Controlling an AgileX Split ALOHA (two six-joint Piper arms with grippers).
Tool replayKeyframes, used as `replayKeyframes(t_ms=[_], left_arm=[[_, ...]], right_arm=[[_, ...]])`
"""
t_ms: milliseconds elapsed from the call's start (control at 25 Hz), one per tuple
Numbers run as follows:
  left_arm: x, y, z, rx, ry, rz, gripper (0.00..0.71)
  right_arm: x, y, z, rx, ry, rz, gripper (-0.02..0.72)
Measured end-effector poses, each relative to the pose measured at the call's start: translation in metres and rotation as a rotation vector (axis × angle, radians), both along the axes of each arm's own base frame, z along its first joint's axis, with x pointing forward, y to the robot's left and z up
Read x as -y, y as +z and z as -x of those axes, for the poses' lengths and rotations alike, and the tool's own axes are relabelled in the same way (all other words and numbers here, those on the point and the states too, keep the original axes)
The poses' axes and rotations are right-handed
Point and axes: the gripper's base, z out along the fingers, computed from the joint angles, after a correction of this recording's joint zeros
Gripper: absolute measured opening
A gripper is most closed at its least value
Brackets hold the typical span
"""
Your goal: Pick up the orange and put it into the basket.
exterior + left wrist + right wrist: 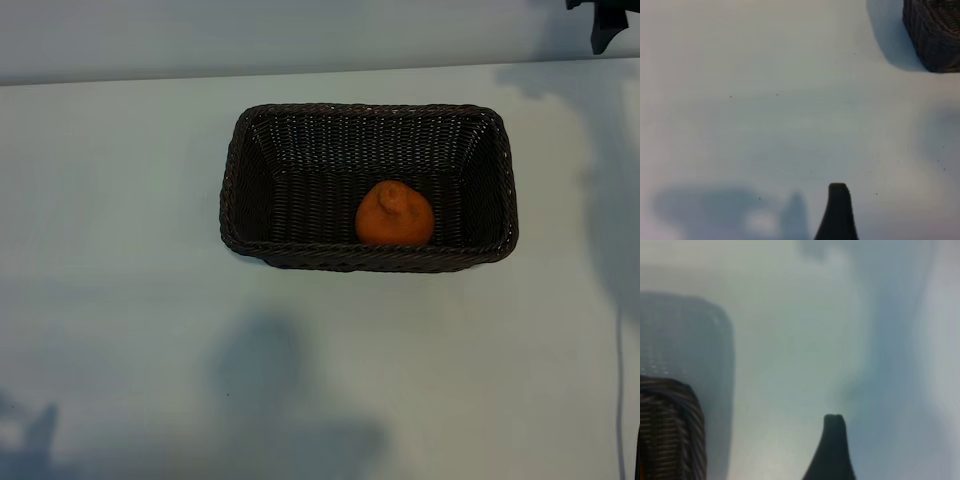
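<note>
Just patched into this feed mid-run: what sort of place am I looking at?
Most likely a lab or test bench, not a home: a bare white table holding only a dark wicker basket with an orange in it, and part of a black robot gripper over the far right corner.

The orange point(395, 214) – small, knobbed – sits inside the dark woven basket point(368, 258), against its near wall, right of centre.
</note>
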Motion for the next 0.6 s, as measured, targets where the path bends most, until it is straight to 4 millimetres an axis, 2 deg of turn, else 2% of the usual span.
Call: replayKeyframes(t_ms=[160,600], left_arm=[[0.000,0.000,0.000,-0.001,0.000,0.000,0.592],[0.000,0.000,0.000,-0.001,0.000,0.000,0.592]], right_arm=[[0.004,0.014,0.006,0.030,-0.005,-0.003,0.582],[0.000,0.083,0.045,0.194,0.002,-0.007,0.582]])
